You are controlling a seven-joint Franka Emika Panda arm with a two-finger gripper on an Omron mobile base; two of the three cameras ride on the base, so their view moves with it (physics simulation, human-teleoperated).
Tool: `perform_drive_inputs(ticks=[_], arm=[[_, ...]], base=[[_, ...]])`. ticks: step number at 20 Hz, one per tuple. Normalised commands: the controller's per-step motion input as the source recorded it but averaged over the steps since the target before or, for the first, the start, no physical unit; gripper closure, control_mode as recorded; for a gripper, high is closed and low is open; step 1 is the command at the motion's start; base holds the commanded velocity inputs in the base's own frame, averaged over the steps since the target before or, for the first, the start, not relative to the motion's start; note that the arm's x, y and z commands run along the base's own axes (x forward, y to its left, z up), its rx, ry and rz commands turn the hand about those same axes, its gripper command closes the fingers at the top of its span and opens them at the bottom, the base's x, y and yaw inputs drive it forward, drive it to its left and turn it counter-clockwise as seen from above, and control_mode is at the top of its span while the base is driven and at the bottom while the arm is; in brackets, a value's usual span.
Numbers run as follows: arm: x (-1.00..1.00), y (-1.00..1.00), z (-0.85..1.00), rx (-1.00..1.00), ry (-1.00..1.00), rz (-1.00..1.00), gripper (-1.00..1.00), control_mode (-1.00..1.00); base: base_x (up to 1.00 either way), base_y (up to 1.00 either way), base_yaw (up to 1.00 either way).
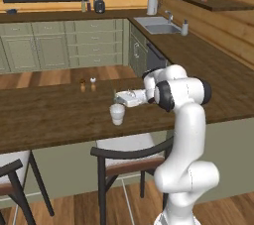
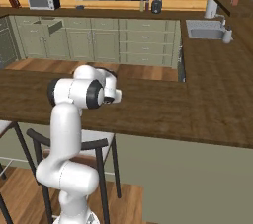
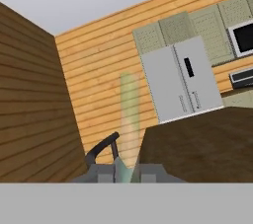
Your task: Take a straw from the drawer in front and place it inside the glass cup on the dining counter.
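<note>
The straw [image 3: 129,119] rises as a pale blurred stick from between the pincer's [image 3: 123,171] tips, which sit clamped on it. In the left base view the pincer [image 1: 120,98] hovers just above the glass cup [image 1: 117,114] on the bench [image 1: 59,115]. My judgement: tip the straw upright, centre it over the rim, then release. The straw itself is just a thin pale stick there.

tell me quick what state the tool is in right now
Tool: shut on the straw, which stands up between its fingertips; in the left base view it sits just above the glass cup on the dining counter.
</note>
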Motion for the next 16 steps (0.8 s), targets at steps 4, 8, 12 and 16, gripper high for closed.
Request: perform_drive_inputs(ticks=[4,8,12,16], arm=[[0.0,-0.11,-0.12,0.0,-0.02,0.0,1.0,-1.0],[0.0,-0.18,-0.04,0.0,-0.06,0.0,1.0,-1.0],[0.0,-0.06,0.0,0.0,-0.09,0.0,-1.0,-1.0],[-0.01,-0.04,0.01,0.0,-0.13,0.0,-1.0,-1.0]], base=[[0.0,0.0,0.0],[0.0,0.0,0.0],[0.0,0.0,0.0],[0.0,0.0,0.0]])
